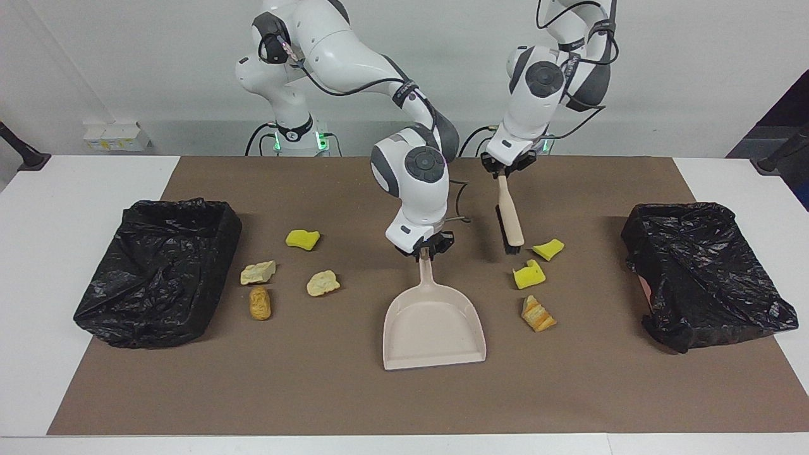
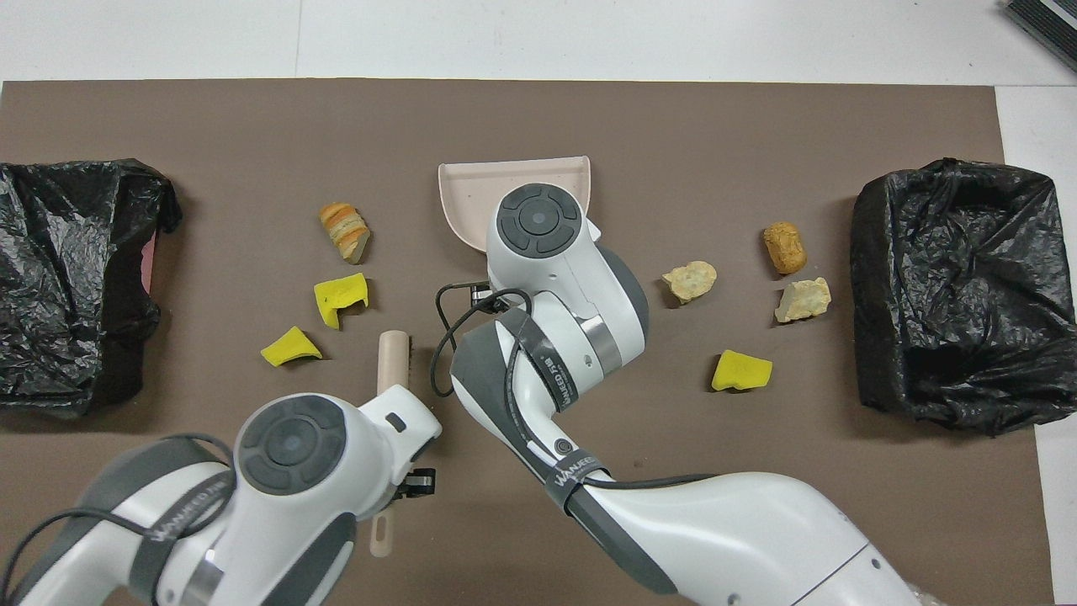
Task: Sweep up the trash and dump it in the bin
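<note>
I count three yellow sponge chunks [image 1: 303, 239], two cream lumps [image 1: 258, 273], two bread pieces [image 1: 260, 303], two black bins [image 1: 158, 272], one dustpan [image 1: 433, 328], one brush [image 1: 509, 221]

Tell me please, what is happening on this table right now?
Two robot arms are preparing to sweep. The right tool holds the dustpan by its handle, the pan flat on the brown mat. The left tool holds the brush, bristles down beside three scraps. Four more scraps lie toward the right arm's bin. Another bin sits at the left arm's end. Nothing is in the pan yet.
</note>
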